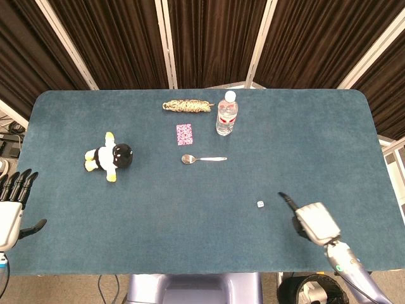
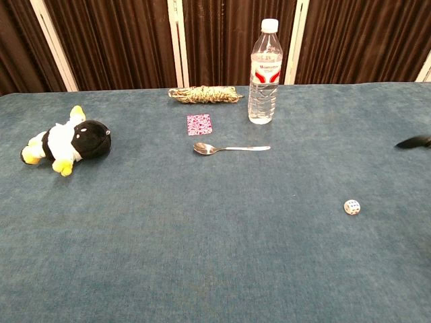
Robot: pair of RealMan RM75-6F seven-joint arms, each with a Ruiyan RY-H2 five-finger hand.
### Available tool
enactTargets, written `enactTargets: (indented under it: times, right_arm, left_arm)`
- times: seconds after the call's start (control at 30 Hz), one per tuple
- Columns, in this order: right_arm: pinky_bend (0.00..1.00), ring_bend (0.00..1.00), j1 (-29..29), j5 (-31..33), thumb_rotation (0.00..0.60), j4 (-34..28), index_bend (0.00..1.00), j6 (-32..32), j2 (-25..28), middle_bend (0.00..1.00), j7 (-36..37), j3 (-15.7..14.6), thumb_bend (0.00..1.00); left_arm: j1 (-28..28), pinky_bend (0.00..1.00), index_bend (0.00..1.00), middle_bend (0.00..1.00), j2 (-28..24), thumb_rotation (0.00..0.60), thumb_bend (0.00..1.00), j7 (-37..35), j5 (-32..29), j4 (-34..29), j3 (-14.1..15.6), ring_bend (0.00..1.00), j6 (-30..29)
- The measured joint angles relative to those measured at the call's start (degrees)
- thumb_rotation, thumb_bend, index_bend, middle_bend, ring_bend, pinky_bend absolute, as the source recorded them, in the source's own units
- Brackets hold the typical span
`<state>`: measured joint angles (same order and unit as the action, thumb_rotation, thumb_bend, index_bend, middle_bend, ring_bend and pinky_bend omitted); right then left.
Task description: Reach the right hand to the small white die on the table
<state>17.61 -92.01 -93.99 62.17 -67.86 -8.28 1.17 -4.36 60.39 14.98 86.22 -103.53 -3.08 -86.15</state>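
The small white die [image 1: 260,204] lies alone on the blue cloth, right of centre toward the front; the chest view shows the die [image 2: 351,206] low on the right. My right hand [image 1: 314,221] hovers over the table just right of the die and slightly nearer the front. It holds nothing, and one black fingertip [image 1: 283,198] points toward the die, a short gap away. In the chest view only a dark fingertip [image 2: 414,142] enters from the right edge. My left hand [image 1: 12,209] stays at the table's left front edge, fingers apart and empty.
A plush penguin [image 1: 109,156] lies at the left. A spoon [image 1: 201,159], a small patterned card [image 1: 184,133], a coil of rope [image 1: 187,106] and an upright water bottle [image 1: 226,114] stand around the far middle of the table [image 1: 316,126].
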Motion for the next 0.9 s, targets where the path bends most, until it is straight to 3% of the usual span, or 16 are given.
enactTargets:
  times: [0.2, 0.9]
  right_arm:
    - [1.0, 0.72, 4.2, 0.0, 0.6, 2.1, 0.0, -5.9, -3.2, 0.74, -0.5, -1.0, 0.71]
    - [1.0, 0.72, 7.1, 2.3, 0.6, 10.7, 0.0, -9.6, -10.1, 0.74, 0.9, -2.7, 0.72]
  left_arm:
    - [-0.7, 0.0, 0.0, 0.0, 0.5, 0.6, 0.0, 1.1, -1.9, 0.2, -0.6, 0.0, 1.2]
    - [-1.8, 0.0, 0.0, 0.0, 1.3, 0.6, 0.0, 2.9, -4.7, 0.3, -1.0, 0.0, 2.8]
